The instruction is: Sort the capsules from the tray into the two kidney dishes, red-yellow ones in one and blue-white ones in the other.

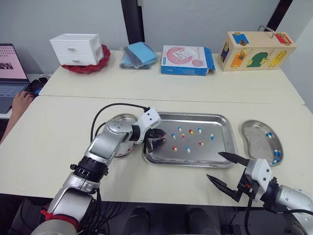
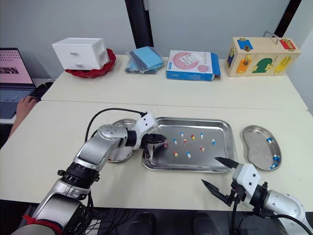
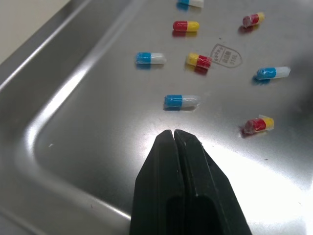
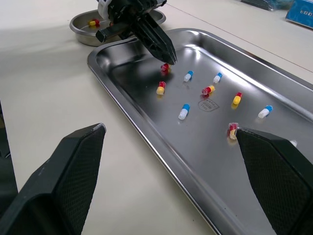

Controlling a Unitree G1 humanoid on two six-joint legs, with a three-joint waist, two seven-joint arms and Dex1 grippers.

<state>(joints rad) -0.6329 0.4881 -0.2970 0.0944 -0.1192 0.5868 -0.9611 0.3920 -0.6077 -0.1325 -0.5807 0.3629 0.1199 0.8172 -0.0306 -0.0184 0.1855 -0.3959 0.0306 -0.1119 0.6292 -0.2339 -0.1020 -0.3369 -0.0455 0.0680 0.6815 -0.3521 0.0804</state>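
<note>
Several capsules [image 1: 190, 131] lie loose in the tray [image 1: 215, 155], between the left dish [image 1: 121, 118] and the right dish [image 1: 257, 139]. Your left gripper [image 3: 174, 133] is low over the tray's left part, clenched on nothing that I can see. The right gripper [image 1: 213, 165] hangs released off the tray's front right corner. Open the left one first and set its fingers astride the near red-yellow capsule [image 3: 258, 124]. Close gently, since it may roll on the steel, then carry it to the left dish.
</note>
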